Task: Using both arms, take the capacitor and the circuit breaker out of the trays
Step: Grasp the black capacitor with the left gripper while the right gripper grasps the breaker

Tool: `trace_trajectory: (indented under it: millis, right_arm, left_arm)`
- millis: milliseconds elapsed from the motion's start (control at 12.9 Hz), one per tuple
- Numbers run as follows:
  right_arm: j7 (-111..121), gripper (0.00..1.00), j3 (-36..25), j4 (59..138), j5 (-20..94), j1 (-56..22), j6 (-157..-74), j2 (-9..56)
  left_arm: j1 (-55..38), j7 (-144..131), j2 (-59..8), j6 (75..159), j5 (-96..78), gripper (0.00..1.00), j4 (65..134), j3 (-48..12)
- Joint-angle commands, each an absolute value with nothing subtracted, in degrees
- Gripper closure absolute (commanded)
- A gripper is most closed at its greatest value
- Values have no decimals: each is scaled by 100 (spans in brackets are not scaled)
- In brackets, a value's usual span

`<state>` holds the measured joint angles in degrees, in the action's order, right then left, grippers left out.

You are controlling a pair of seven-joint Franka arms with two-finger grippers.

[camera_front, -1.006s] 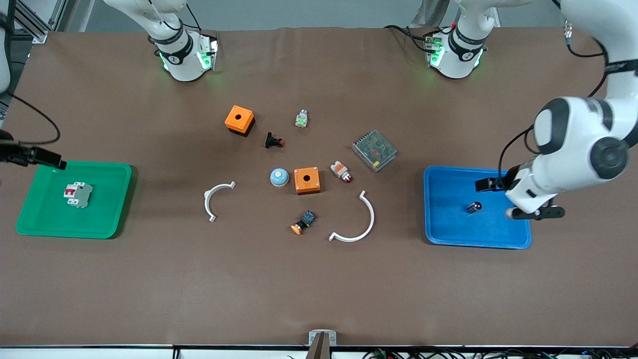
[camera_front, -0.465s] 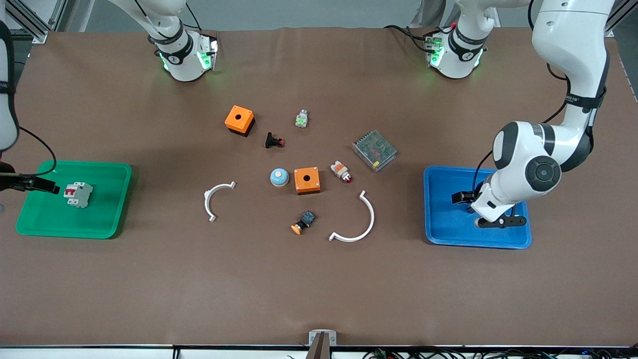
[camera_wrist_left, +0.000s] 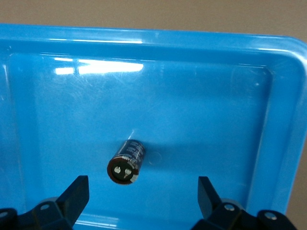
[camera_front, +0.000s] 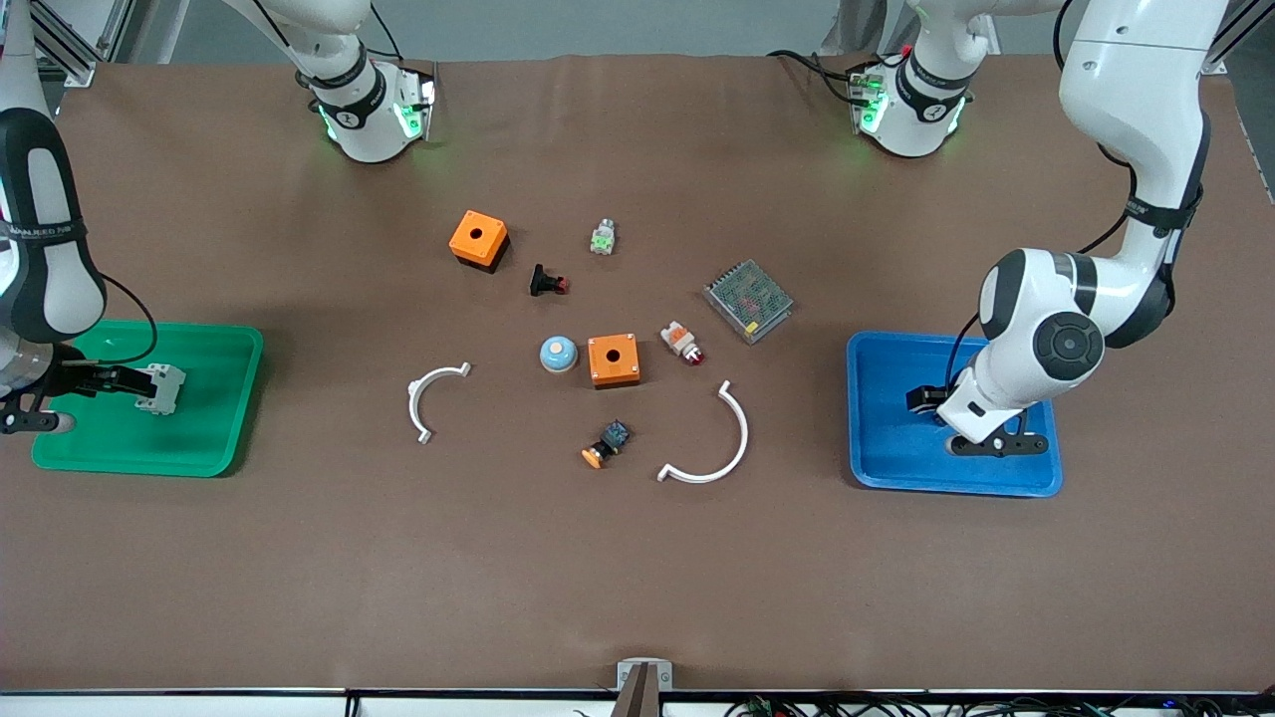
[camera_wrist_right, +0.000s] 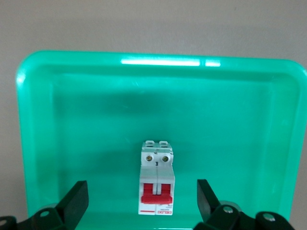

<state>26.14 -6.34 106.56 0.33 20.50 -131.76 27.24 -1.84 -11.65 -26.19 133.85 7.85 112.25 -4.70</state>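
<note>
The capacitor (camera_wrist_left: 127, 162), a small black cylinder, lies on its side in the blue tray (camera_front: 887, 468) at the left arm's end of the table; the arm hides it in the front view. My left gripper (camera_front: 961, 421) is low over that tray, open and empty; in the left wrist view (camera_wrist_left: 142, 196) the capacitor lies just ahead of its gap. The breaker (camera_front: 165, 387), white-grey with red levers, lies in the green tray (camera_front: 214, 443) at the right arm's end. My right gripper (camera_front: 75, 402) is open over it, and in the right wrist view the breaker (camera_wrist_right: 157, 179) reaches between the fingertips (camera_wrist_right: 76, 194).
In the table's middle lie two orange boxes (camera_front: 478, 239) (camera_front: 613, 359), a blue dome (camera_front: 558, 354), several push buttons (camera_front: 547, 282), a meshed power supply (camera_front: 748, 300) and two white arcs (camera_front: 428, 398) (camera_front: 712, 448).
Both arms have swung in and come down over their trays. The left gripper now covers the capacitor in the front view. The right gripper is coming down toward the breaker.
</note>
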Motion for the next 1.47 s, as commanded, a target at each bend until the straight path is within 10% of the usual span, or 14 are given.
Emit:
trace_trajectory:
  millis: [0, 542, 697, 929, 1394]
  right_arm:
    - [3109, 0, -527, 10731, 289, 2302, -13393, 2847]
    - [3410, 2, -519, 10986, 431, 2382, -13860, 3085]
    - [3436, 23, -519, 10978, 431, 2373, -13860, 3085]
    - [3612, 90, -510, 10951, 439, 2382, -13860, 3085]
    - [3411, 100, -510, 10066, 544, 2040, -12074, 2761]
  left_arm:
    - [-88, -1222, -2628, 13605, 923, 1, 11320, -483]
    - [70, -1283, -2856, 13887, 949, 21, 11320, -492]
    - [70, -1275, -2883, 13887, 949, 26, 11320, -492]
    - [70, -1274, -2900, 13887, 949, 42, 11347, -492]
    - [62, -1283, -2883, 13887, 940, 80, 11338, -492]
